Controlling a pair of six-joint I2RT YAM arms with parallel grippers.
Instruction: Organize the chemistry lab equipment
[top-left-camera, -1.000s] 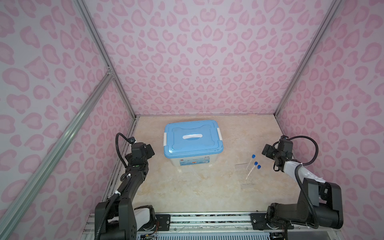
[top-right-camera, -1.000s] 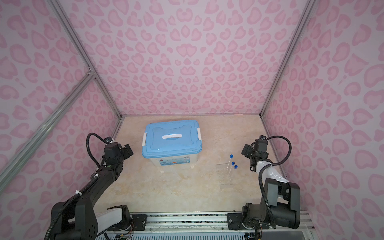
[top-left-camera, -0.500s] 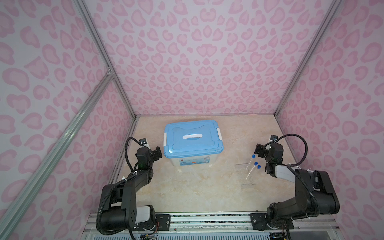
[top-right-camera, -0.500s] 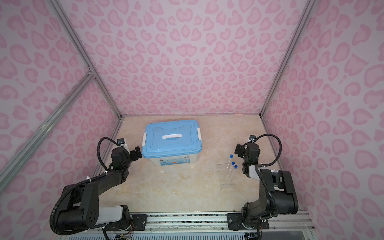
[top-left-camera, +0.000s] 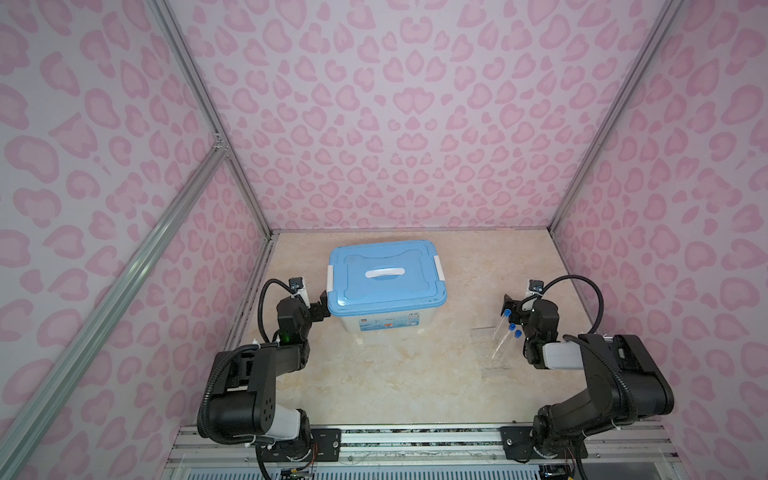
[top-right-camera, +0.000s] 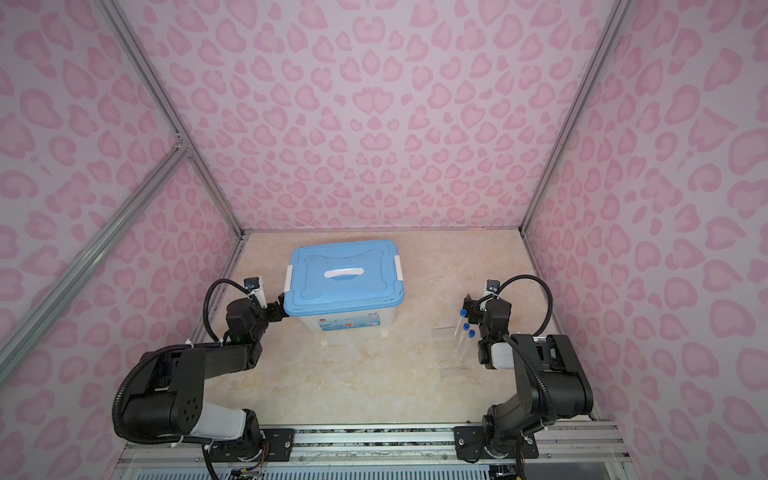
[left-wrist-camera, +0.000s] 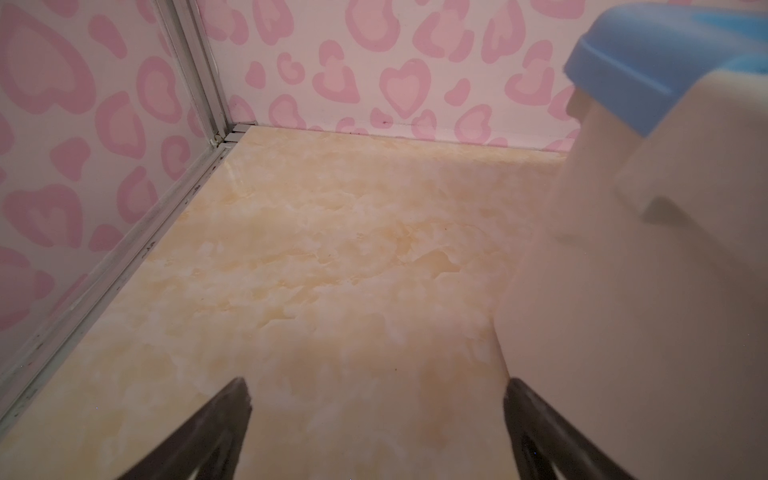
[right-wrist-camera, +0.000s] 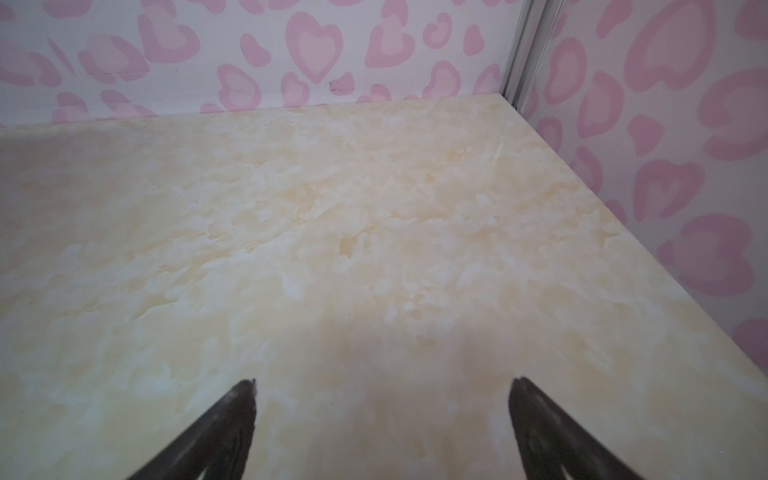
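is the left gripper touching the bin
Cannot tell. In the left wrist view a fingertip of the left gripper borders the bin wall; no clear gap.

Beige marbled tabletop (top-left-camera: 395, 374) with lidded white bin (top-left-camera: 386, 323) and three blue-capped tubes (top-left-camera: 504, 340).

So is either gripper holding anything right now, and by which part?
Nothing is held. The left gripper stands open beside the bin, and the right gripper is open over bare table near the tubes.
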